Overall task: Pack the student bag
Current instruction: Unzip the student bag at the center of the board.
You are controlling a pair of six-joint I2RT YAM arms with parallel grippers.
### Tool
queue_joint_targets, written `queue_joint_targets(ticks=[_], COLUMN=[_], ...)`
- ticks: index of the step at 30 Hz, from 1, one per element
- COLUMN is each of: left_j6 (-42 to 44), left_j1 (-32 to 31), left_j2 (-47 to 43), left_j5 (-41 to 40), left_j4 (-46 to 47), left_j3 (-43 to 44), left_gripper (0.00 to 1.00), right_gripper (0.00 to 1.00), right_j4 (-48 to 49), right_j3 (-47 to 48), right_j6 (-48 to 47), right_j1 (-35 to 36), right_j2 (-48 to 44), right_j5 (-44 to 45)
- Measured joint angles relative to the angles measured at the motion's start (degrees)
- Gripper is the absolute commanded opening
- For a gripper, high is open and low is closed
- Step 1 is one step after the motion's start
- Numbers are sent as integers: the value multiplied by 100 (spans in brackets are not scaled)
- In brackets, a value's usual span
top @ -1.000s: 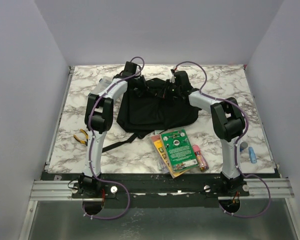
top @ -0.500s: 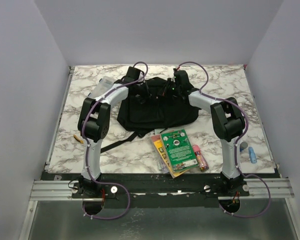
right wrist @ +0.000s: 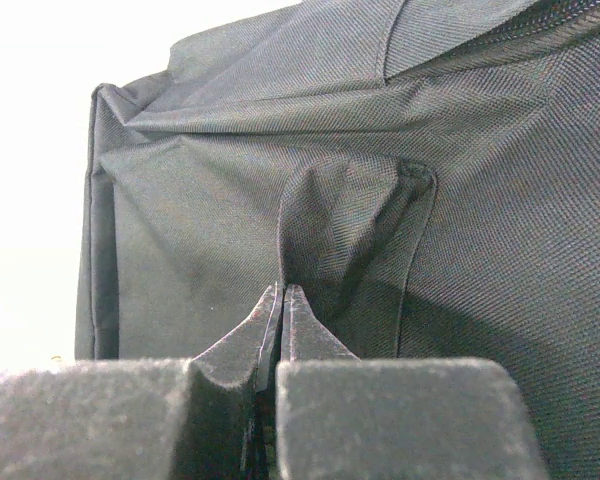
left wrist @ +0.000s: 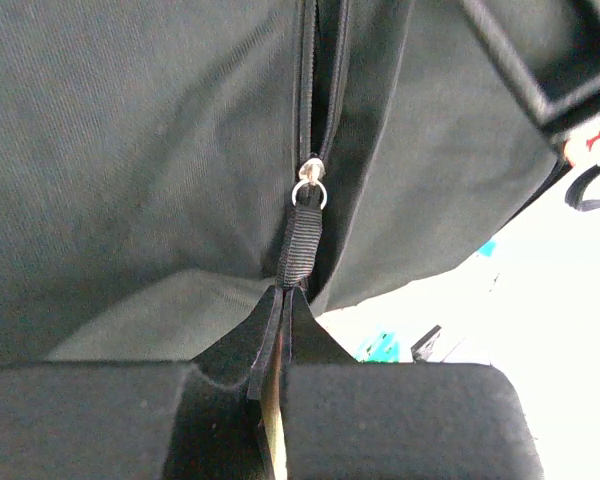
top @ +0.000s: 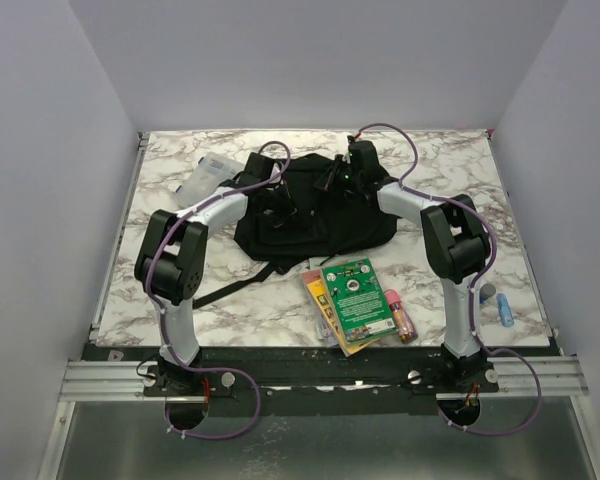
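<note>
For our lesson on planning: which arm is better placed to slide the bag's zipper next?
Left: the left fingers pinch the zipper pull; the right fingers only hold student bag fabric.

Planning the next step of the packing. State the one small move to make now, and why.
Probably draw the left gripper back along the zipper line, tugging the slider with it. That gripper is shut on the zipper pull strap, the right gripper pinches a fold of the student bag to brace it, and the green packet lies outside on the table.
</note>
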Motion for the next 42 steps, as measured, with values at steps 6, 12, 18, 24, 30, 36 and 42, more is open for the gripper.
queue_joint_targets(ticks=[6,12,18,24,30,36,42], left_j6=[-44,-216,-326,-330,-323,-175,225], left_j1=[-170,-435,-466,-470,-470,-481,-505], left_j2=[-745,-1394,-1475,-1360,-1331,-1792,-2868], left_j5=[2,-39,-37,72,175,214,313], left_j4=[328,728,901,922,927,887,459], left_j3=[-975,-1853,-2028,-1941,-1917,-2181,-2430], left_gripper=[0,0,0,25,61,98,98], right_gripper=[1,1,2,30,49,59,67], right_j4=[85,72,-155,-796,-1488,-1941,-2334], right_j3=[-24,-24,48,247,258,-380,-1320], right_j6=[-15,-103,-404,-815,-1213,-1421,-1427], right_j1=[-2,2,2,-9,7,142,271], right_j2=[0,0,0,0,-223,-1078,-2345], right_j5=[-55,-229,-378,-365,-203,24,269])
